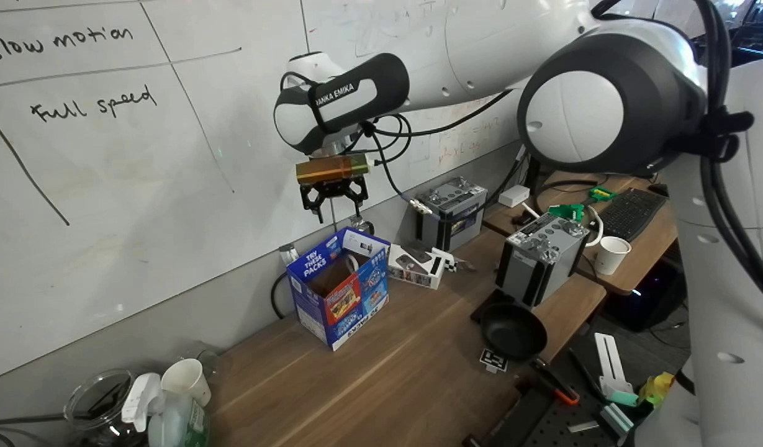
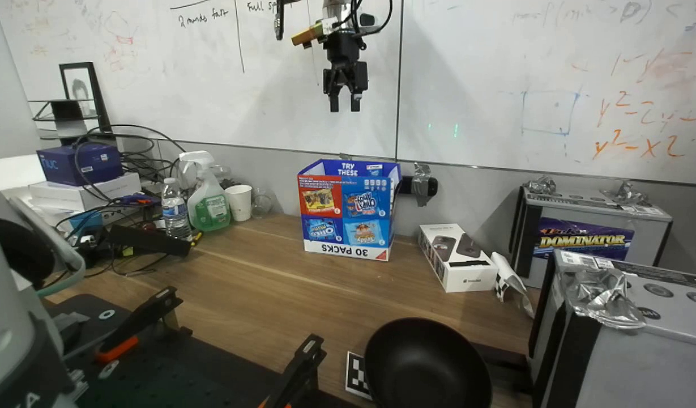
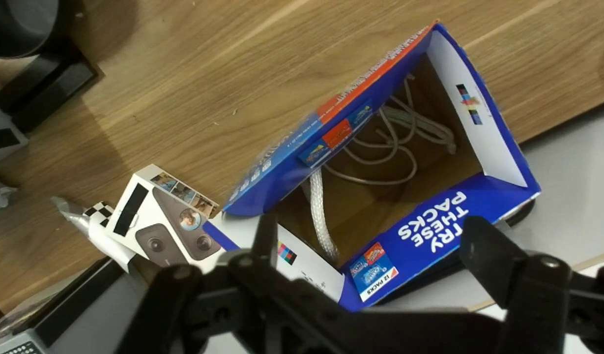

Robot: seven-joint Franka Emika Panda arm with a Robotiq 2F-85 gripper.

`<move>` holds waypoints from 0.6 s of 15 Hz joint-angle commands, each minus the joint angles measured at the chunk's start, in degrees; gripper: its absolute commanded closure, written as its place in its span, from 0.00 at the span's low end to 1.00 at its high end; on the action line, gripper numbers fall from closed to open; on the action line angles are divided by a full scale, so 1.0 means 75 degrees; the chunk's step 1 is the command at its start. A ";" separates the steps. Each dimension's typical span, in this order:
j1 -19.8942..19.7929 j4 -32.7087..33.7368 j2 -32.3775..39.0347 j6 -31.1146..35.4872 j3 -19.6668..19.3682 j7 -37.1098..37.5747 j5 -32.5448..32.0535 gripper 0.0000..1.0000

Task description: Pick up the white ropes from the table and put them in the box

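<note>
By the look of it the job is all but done. The white ropes (image 3: pixel 317 206) lie inside the blue box (image 2: pixel 348 212), which stands open-topped at the far edge of the table (image 2: pixel 268 283), near the whiteboard (image 2: pixel 466 102). The gripper (image 2: pixel 345 106) hangs above the box, apart from it, its fingers (image 2: pixel 334 103) set wide with nothing between them. All the rope I can make out is in the box, so I judge that little is left beyond drawing the gripper away, though a strand hidden behind something cannot be ruled out.

In the wrist view the box holds two lots: a thick braided length at the left end, running beside the white end wall, and thinner cord (image 3: pixel 422 124) to the right, part bundled, part in loose loops. The box's near wall hides some of both, so I cannot tell whether they join. No strand shows hanging over the rim.

In an exterior view a spray bottle (image 2: pixel 210 204) with what looks like green liquid stands left of the box, a white cup (image 2: pixel 240 202) beside it, its contents hidden there. A black pan (image 2: pixel 427 362) lies near, to the right of the box
</note>
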 commanded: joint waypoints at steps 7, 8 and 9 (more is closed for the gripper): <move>-0.0265 -0.3957 -0.2602 0.1561 -0.0149 -0.2390 -0.0823 0.00; -0.0344 -0.4370 -0.2899 0.1780 -0.0126 -0.2707 -0.0779 0.00; -0.0411 -0.4772 -0.3202 0.1969 -0.0110 -0.3024 -0.0746 0.00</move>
